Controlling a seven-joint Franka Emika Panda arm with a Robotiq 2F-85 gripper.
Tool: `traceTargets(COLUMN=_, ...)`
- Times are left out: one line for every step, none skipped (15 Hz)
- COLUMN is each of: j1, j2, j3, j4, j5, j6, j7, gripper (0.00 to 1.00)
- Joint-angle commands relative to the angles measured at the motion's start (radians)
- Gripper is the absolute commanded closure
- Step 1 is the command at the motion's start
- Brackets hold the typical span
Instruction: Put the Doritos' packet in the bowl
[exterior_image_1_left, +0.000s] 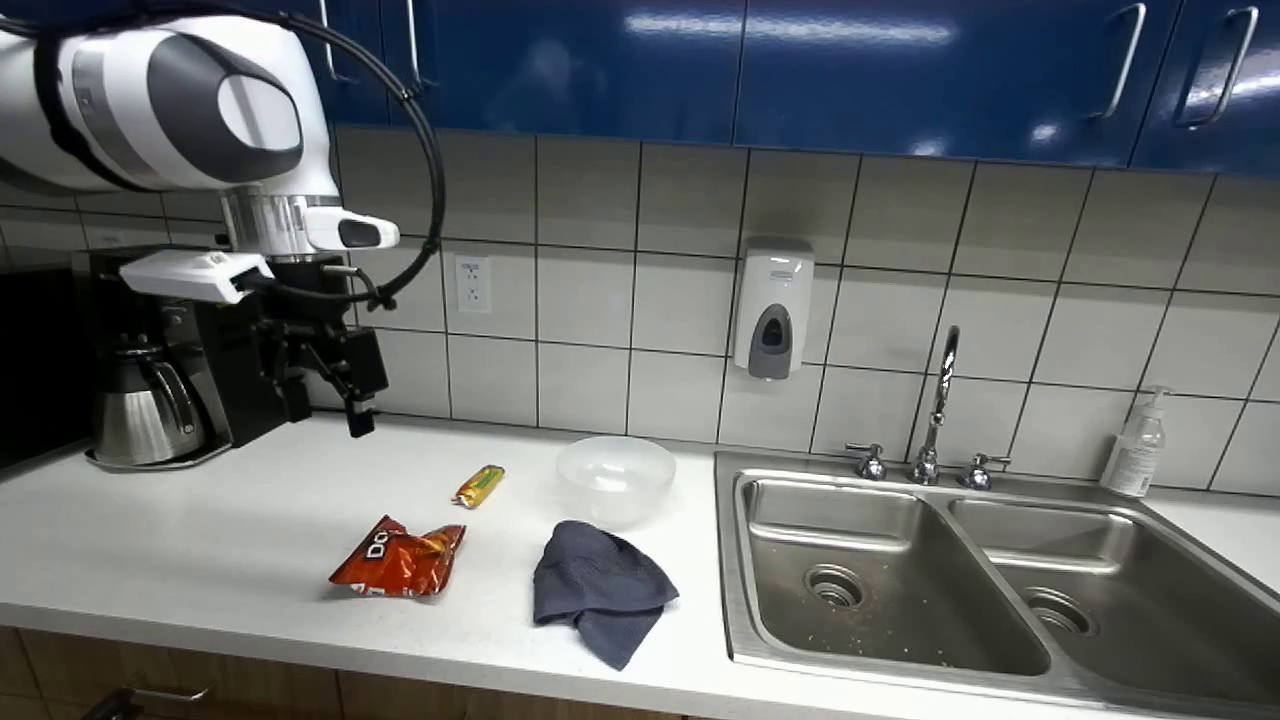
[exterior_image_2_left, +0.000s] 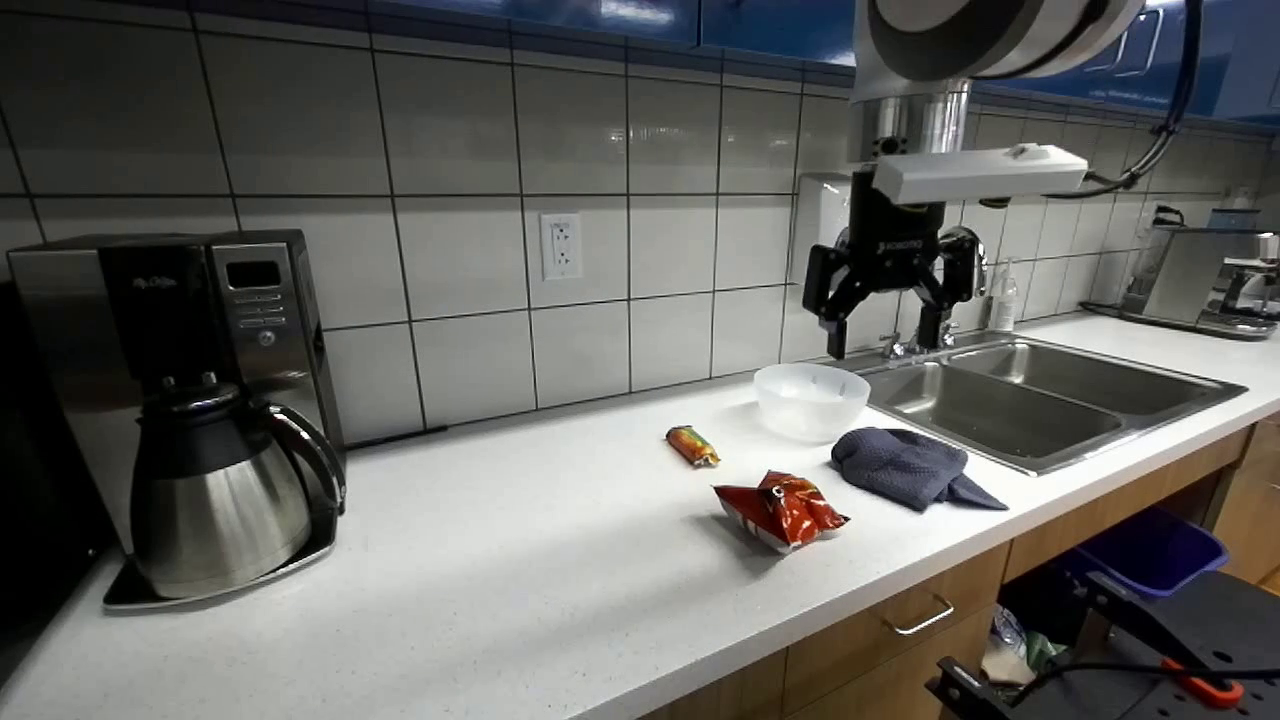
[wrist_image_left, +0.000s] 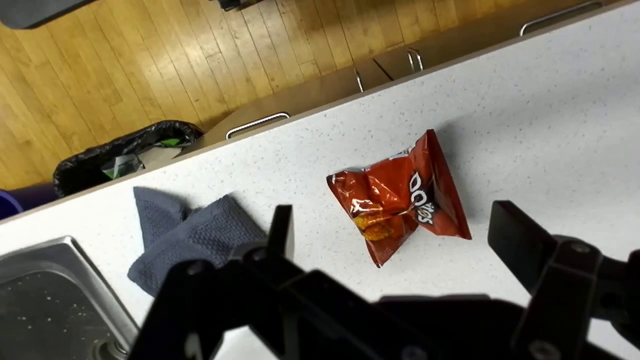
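The Doritos' packet (exterior_image_1_left: 400, 562) is a crinkled red-orange bag lying on the white counter near its front edge. It also shows in an exterior view (exterior_image_2_left: 785, 510) and in the wrist view (wrist_image_left: 395, 197). The bowl (exterior_image_1_left: 615, 475) is round, translucent and whitish, standing by the wall between the packet and the sink. It also shows in an exterior view (exterior_image_2_left: 810, 400) and is out of the wrist view. My gripper (exterior_image_1_left: 328, 408) is open and empty, high above the counter (exterior_image_2_left: 884, 335). In the wrist view, the packet shows between and beyond its spread fingers (wrist_image_left: 392, 222).
A dark blue-grey cloth (exterior_image_1_left: 603, 592) lies right of the packet, before the bowl. A small yellow wrapper (exterior_image_1_left: 479, 486) lies behind the packet. A steel double sink (exterior_image_1_left: 735, 560) is at the right. A coffee maker with a steel jug (exterior_image_2_left: 225, 500) stands at the counter's other end.
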Motion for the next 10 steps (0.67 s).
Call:
traceTargets(j1=-0.059, j2=0.097, j3=0.069, j4=-0.008, j5=-0.014, j6=0.121, j7=0.204, gripper=0.0)
traceTargets(j1=-0.064, j2=0.132, j3=0.078, j4=-0.001, j5=-0.014, j6=0.147, j7=0.248, gripper=0.0)
traceTargets(j1=-0.073, j2=0.167, j3=0.088, j4=0.004, j5=-0.024, j6=0.178, j7=0.299, gripper=0.0)
traceTargets(j1=-0.081, j2=0.199, j3=0.095, j4=0.01, j5=-0.037, j6=0.211, j7=0.352, gripper=0.0)
traceTargets(j1=-0.087, j2=0.228, j3=0.098, j4=0.016, j5=-0.057, j6=0.241, j7=0.403, gripper=0.0)
traceTargets(j1=-0.09, j2=0.262, j3=0.097, j4=0.028, j5=-0.08, j6=0.265, j7=0.448, gripper=0.0)
traceTargets(j1=-0.093, j2=0.299, j3=0.091, j4=0.044, j5=-0.105, j6=0.288, j7=0.494, gripper=0.0)
traceTargets(j1=-0.092, j2=0.328, j3=0.082, j4=0.056, j5=-0.134, j6=0.308, j7=0.538, gripper=0.0)
traceTargets(j1=-0.089, j2=0.356, j3=0.069, j4=0.073, j5=-0.156, j6=0.324, j7=0.574, gripper=0.0)
traceTargets(j1=-0.085, j2=0.382, j3=0.055, j4=0.085, j5=-0.188, j6=0.342, j7=0.623, gripper=0.0)
